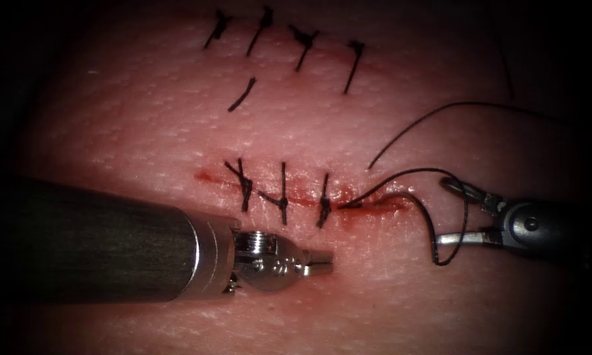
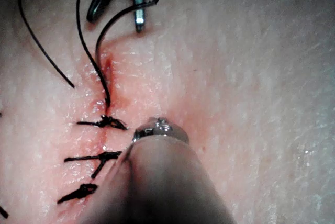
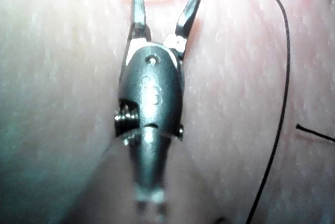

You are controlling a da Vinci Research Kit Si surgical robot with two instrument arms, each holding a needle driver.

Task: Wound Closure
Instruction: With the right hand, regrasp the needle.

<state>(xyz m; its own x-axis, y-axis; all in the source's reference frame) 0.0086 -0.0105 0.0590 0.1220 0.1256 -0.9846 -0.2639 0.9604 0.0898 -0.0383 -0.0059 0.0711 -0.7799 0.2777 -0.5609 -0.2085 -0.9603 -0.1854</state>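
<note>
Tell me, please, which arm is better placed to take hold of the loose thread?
Probably the right: its end effector is open with the thread looping between its jaws. The left end effector is shut, left of it, below the cut.

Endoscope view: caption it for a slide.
Right tool open around thread beside three stitches; left tool shut, empty.

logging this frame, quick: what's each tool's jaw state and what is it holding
Left tool: jaws shut, holding nothing, resting below the cut.
Right tool: jaws open, holding nothing; the thread loops between them.
</note>
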